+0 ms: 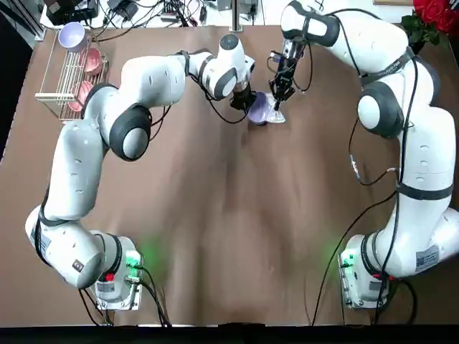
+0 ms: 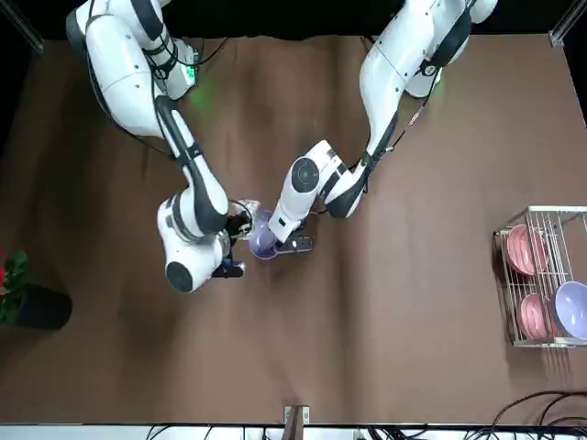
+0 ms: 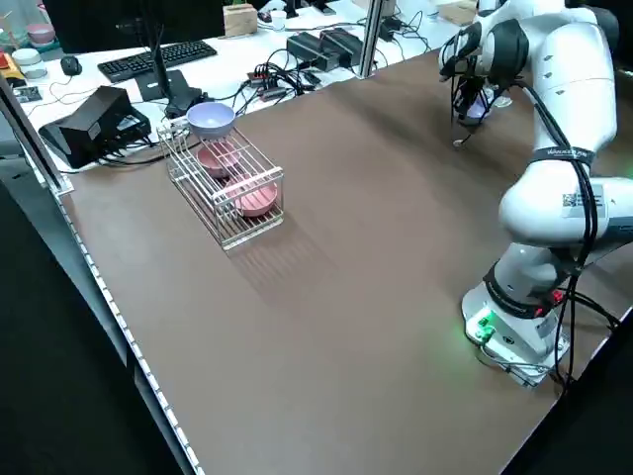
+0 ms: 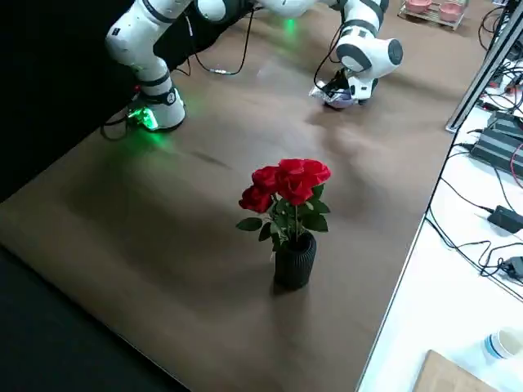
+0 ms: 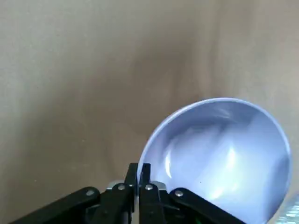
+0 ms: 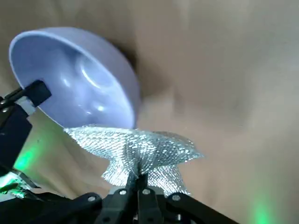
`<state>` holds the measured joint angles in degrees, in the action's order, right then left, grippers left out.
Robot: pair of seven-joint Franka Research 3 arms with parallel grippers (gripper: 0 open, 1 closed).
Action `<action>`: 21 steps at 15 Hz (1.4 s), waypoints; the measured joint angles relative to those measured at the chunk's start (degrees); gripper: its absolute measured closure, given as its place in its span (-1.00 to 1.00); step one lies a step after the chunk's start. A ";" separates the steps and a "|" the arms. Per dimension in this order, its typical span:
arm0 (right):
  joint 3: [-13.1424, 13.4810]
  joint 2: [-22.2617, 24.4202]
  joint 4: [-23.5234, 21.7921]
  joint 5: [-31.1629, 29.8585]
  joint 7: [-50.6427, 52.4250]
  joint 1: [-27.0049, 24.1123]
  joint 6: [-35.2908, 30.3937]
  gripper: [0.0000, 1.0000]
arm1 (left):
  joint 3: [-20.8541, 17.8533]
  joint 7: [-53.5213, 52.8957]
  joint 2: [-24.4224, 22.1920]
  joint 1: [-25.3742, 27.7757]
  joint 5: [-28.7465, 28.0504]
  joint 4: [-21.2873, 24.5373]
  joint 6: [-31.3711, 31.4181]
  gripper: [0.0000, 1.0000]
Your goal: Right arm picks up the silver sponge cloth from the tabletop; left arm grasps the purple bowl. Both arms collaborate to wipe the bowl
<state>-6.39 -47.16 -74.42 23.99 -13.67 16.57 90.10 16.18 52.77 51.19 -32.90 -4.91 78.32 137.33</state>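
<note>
The purple bowl [image 1: 258, 107] is at the far middle of the surface [image 1: 229, 215], tipped on its side with its pale inside turned toward the left arm's wrist camera. The left end effector [image 5: 138, 175] is closed on the bowl's rim, holding it tilted. Just beside the bowl on its right, the silver sponge cloth [image 6: 140, 151] is pinched at its middle by the right end effector [image 6: 137, 184], whose fingers are closed tight on the wad. In the right wrist view the cloth touches the bowl's outer wall just below the rim.

The wiping looks to be under way or about to begin. To do it well, the right arm should keep the cloth pressed lightly on the bowl and sweep along the curve, while the left arm holds the rim firmly and turns the bowl so fresh wall meets the cloth. Too hard a push could lever the bowl out of its thin rim grip.

The surface is brown. At its far left stands a wire rack [image 1: 61, 72] with pink bowls [image 1: 90, 61] and a paler lilac bowl [image 1: 72, 34]. At the far right corner sits a vase of red roses [image 4: 288, 216]. Beyond the far edge runs a white bench [image 3: 227, 54] with cables, a keyboard [image 3: 158, 59] and boxes.
</note>
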 joint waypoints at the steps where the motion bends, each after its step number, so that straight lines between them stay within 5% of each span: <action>1: 0.01 0.00 0.38 -0.03 0.00 -0.82 -0.48 0.96 | -0.01 0.00 0.00 0.06 0.00 0.00 -0.01 0.91; 7: 0.39 0.21 1.52 -1.99 0.01 -6.41 -0.81 0.96 | -0.17 -0.01 -0.96 0.75 -0.07 -0.30 -1.51 0.91; 12: 0.52 0.45 1.79 -8.03 3.01 -15.29 -4.21 0.96 | -0.07 -4.04 -6.01 6.45 -0.11 -0.38 -14.73 0.91; 16: 0.69 0.37 0.76 -13.23 8.31 -23.64 -5.83 0.96 | -0.14 -14.57 -10.75 15.32 -0.34 0.77 -23.87 0.91; 21: 0.69 -0.25 -1.37 -17.39 11.70 -30.16 -5.83 0.96 | -0.15 -32.37 -17.33 31.22 -4.05 8.80 -25.51 0.91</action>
<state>-5.70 -47.42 -75.80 6.60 -1.98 -13.59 84.26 16.03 20.40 33.86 -1.67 -8.96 87.12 111.82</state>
